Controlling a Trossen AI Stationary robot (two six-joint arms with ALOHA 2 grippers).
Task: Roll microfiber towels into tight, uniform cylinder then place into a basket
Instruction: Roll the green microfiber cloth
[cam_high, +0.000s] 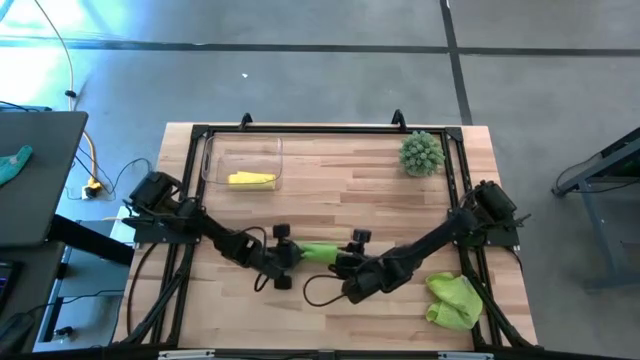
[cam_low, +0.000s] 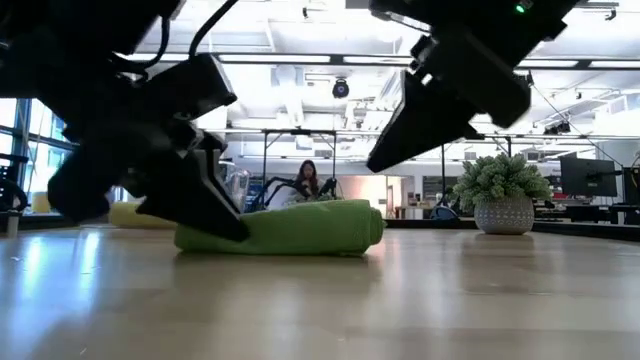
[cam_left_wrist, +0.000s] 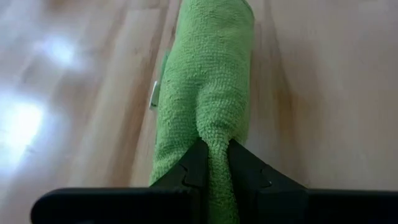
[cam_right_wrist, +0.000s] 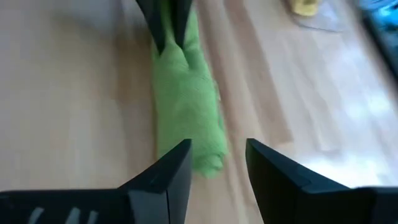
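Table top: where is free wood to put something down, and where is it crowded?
Free: the back middle, between the basket and the plant; also the front left corner. Crowded: the front middle, where the left gripper pinches the rolled green towel and the open right gripper hovers at its other end; a crumpled green towel fills the front right.

1. Robotics lab or open-plan office: ceiling lights are running in rows over exposed ducting.
2. A person (cam_low: 306, 178) is sitting at 12 o'clock behind desks.
3. Monitors (cam_low: 588, 177) are standing at 3 o'clock.
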